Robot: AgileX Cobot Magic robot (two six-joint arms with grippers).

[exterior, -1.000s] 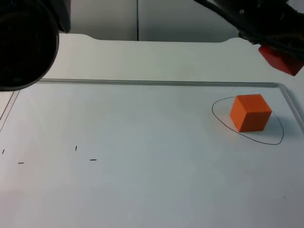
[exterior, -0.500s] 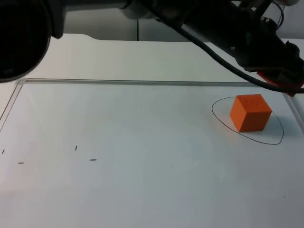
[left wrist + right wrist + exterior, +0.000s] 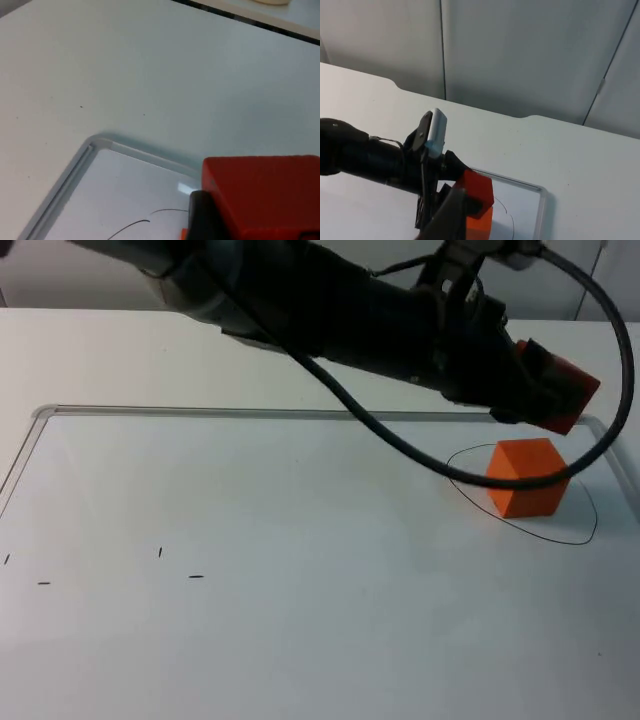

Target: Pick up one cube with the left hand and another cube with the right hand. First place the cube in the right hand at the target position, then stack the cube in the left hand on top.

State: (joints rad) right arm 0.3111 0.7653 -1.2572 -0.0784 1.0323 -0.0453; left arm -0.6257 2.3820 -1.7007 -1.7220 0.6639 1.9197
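Landmark: the drawn oval (image 3: 520, 495) on the whiteboard (image 3: 250, 590), taken as the target position.

Nearest the camera, well to the left of the oval: four short pen ticks (image 3: 160, 552) on the board. Not part of the task.

Inside the oval: orange cube (image 3: 527, 478), resting flat on the board, nothing on top of it and nothing gripping it. Judged: the first placement is done.

Just above and behind the oval: the left arm reaches across from the far left of the worktop (image 3: 150, 360), and the left hand (image 3: 545, 405) is closed on the red cube (image 3: 558, 392). In the left wrist view a black finger (image 3: 200, 215) sits against the side of the red cube (image 3: 260, 195), with the board's corner and a stretch of the oval's line below it. The red cube hangs in the air, a little behind and to the right of the orange one, apart from it and not yet centred over it.

On the near side of the oval: the right hand (image 3: 445, 215) looks out over the scene, with the red cube (image 3: 479, 190) above the orange cube (image 3: 480, 222) in its view. Whether its fingers are open or closed cannot be told. The right arm waits.

Left to do, as judged: bring the red cube squarely over the orange one, lower it until the faces meet, release and withdraw.
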